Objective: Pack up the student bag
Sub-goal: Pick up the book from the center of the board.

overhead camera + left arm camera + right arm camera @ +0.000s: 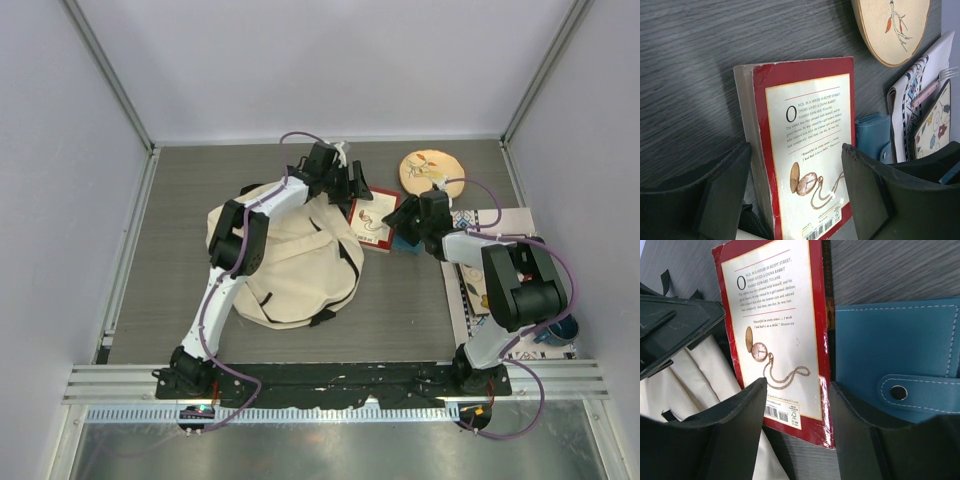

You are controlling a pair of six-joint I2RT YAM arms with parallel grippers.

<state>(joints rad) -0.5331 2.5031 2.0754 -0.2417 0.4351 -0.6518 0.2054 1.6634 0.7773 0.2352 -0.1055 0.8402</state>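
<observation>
The student bag [290, 270], a cream fabric backpack with black straps, lies slumped at the table's middle left. Just right of it is a red-bordered book [371, 222], back cover up, showing a pocket-watch picture [807, 182]. My right gripper [398, 215] is part open at the book's lower end [790, 340], one finger over the cover and the other beside its right edge. My left gripper [352, 185] reaches over the bag and hovers open over the book's other end [796, 150]. Cream bag fabric [705, 370] lies beside the book.
A blue snap wallet [890, 345] lies against the book's right side [407, 241]. A round tan embroidered disc [429, 169] sits behind it. On the patterned mat [462, 290] at the right are a fork [950, 74], a patterned card [932, 122] and a blue cup [558, 330].
</observation>
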